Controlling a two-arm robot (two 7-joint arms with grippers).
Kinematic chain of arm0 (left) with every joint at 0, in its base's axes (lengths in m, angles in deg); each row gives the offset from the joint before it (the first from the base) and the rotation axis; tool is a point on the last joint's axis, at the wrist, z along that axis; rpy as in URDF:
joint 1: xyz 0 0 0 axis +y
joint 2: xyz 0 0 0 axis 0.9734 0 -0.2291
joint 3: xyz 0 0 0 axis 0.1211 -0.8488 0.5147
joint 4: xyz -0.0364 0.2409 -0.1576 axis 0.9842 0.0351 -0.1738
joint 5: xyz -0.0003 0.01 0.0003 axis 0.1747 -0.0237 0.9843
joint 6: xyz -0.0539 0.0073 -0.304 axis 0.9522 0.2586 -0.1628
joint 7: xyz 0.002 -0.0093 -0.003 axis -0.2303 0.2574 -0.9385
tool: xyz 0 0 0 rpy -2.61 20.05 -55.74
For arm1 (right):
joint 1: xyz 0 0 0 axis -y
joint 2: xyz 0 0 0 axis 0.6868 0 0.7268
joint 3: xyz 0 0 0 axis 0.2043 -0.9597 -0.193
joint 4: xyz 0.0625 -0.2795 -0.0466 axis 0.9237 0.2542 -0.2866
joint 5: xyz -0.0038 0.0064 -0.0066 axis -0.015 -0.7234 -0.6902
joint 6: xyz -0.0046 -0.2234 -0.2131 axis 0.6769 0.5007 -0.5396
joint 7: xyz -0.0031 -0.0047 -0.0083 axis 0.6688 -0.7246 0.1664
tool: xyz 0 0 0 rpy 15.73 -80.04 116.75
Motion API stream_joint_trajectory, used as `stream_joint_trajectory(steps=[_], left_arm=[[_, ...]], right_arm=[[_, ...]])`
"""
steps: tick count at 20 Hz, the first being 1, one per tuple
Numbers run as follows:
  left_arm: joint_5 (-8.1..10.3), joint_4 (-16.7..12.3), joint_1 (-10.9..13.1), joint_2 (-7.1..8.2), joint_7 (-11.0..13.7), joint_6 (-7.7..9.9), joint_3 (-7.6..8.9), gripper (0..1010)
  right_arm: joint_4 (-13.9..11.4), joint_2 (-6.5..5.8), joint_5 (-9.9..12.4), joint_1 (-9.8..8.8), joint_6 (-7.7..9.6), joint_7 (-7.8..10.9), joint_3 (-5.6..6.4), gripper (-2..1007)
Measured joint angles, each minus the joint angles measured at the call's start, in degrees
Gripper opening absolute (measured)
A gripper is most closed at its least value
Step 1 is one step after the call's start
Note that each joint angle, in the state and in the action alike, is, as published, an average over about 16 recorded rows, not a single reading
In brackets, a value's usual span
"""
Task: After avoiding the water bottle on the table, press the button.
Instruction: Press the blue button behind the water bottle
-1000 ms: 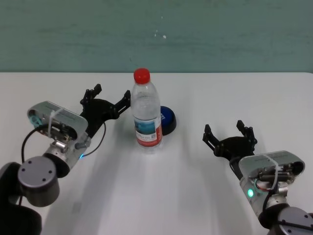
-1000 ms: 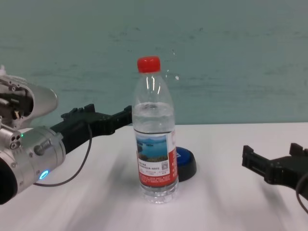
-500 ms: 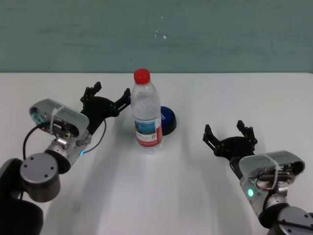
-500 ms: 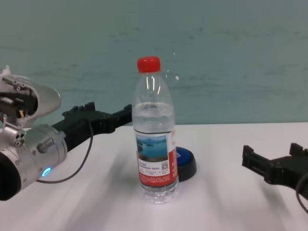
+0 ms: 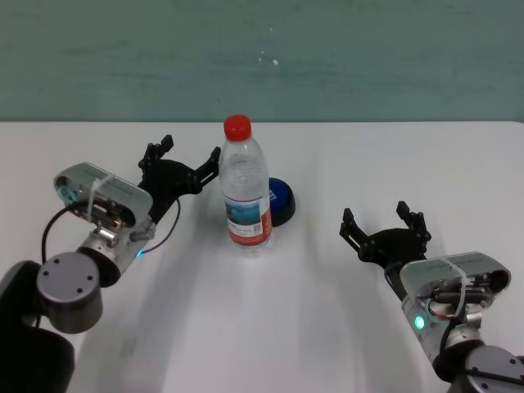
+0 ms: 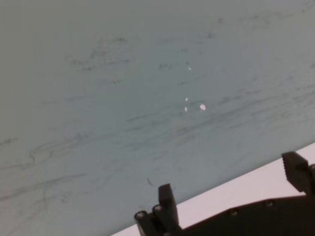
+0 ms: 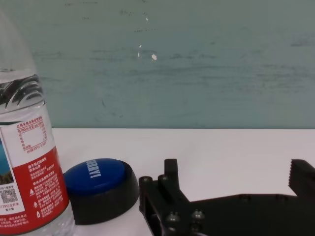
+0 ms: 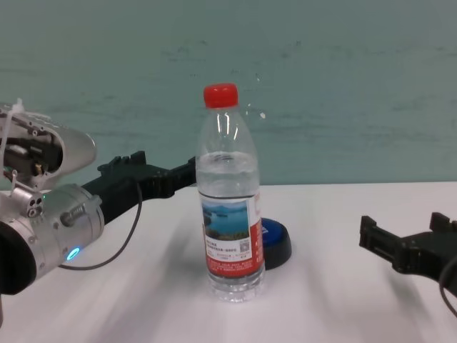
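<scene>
The water bottle (image 5: 246,192) stands upright mid-table, clear with a red cap and a lake label; it also shows in the chest view (image 8: 229,214) and right wrist view (image 7: 28,162). The blue button (image 5: 282,199) (image 8: 277,241) (image 7: 98,179) sits on its black base just behind and right of the bottle. My left gripper (image 5: 188,154) (image 8: 163,166) (image 6: 231,191) is open at the bottle's left side, raised off the table, with one fingertip close to the bottle's shoulder. My right gripper (image 5: 377,219) (image 8: 403,227) (image 7: 236,174) rests open and empty to the right of the button.
The white table (image 5: 344,155) runs back to a teal wall (image 5: 368,57). The left wrist view shows only that wall and a strip of the table's far edge (image 6: 246,187). Nothing else stands on the table.
My left arm has crept forward and slightly right, bringing its gripper closer alongside the bottle. The bottle, button and right arm have not moved.
</scene>
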Motion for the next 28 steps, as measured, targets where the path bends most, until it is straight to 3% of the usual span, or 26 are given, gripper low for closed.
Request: stream_joint_trajectory(steps=[28], left_arm=[[-0.09, 4.03, -2.38, -0.66, 0.29, -1.4, -0.12, 1010]], right_arm=[[0.0, 0.0, 0.0, 0.0, 0.0, 0.0, 0.0, 1004]])
